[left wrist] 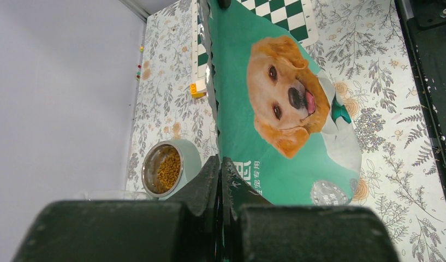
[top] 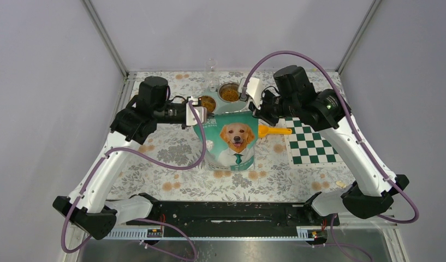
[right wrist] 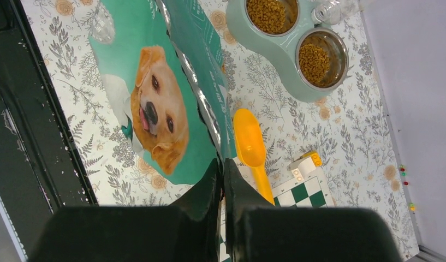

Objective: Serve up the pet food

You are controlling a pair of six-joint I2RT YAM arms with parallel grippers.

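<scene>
Tightly, left pincer (left wrist: 220, 166) and right pincer (right wrist: 221, 169) clamp bag (left wrist: 286, 109) edges near pet food (right wrist: 313, 54).

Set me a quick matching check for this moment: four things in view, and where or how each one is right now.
Things:
1. bag
2. scoop
3. pet food
4. checkered mat

States:
A. in both bowls of the feeder
B. green and white, flat, right of the scoop
C. orange, lying just right of the bag
D. pinched at its top by the left gripper and right gripper, jaws shut

Pairs: 1-D, 2-C, 3-A, 4-B
</scene>
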